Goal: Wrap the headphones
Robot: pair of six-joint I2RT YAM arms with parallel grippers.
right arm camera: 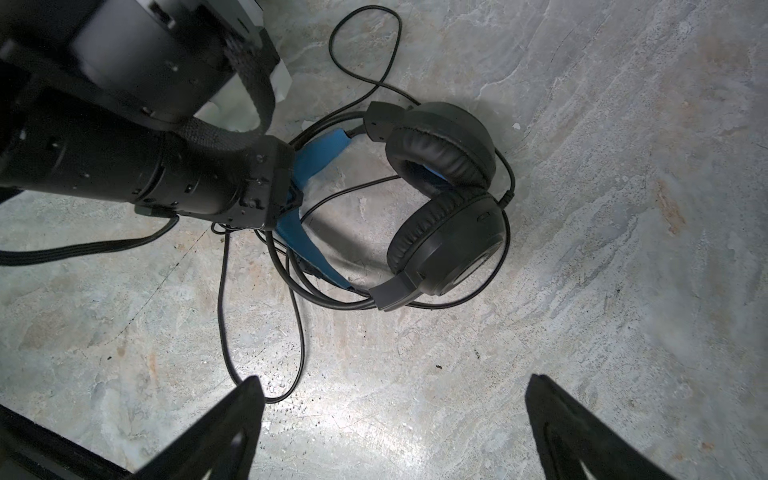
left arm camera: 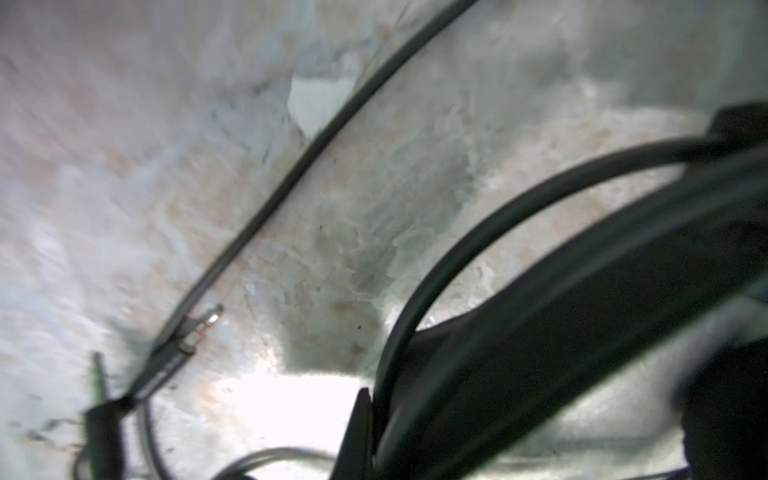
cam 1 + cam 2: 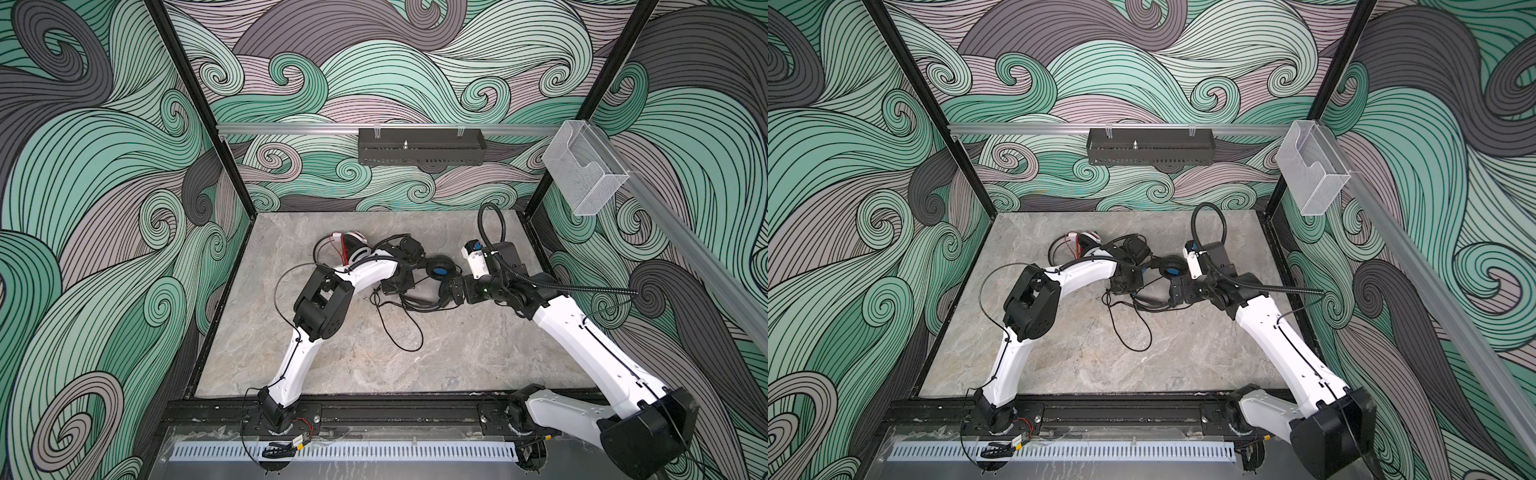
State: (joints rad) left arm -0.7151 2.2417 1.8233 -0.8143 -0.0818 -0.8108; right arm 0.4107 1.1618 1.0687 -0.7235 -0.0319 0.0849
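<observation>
Far left at the back sits the white pair (image 3: 358,244), cups close together. Its red cable (image 3: 343,249) looks bunched against the band. The left arm (image 3: 365,270) crosses in front, so I can't tell if that one counts as wrapped.

Next over, the left gripper (image 1: 286,195) is down at the black pair (image 1: 444,166), right at the blue-lined headband (image 1: 320,153). Jaws are closed tight. The fingertips are hidden behind the gripper body, and the left wrist view is too blurred to help, so I can't tell whether they pinch the band, a strand of cable or nothing.

The black pair lies on the table (image 1: 623,291) near the middle, cups stacked together, band toward the left gripper. A few turns of black cable (image 1: 299,332) lie along the band and round the cups. But a long loop trails off across the table toward the front, and another runs out the far side. The jack plugs (image 2: 203,326) lie loose on the stone, apart from the headset.

At right, the right gripper (image 1: 395,419) hangs well above the table beside the black pair. Its jaws are spread wide and hold nothing.

Judgement: black pair is maybe partway at best — slack not gathered, plugs not tucked. What's left is prob. coiling the loose loops onto the band and securing the end, then checking the white pair.
</observation>
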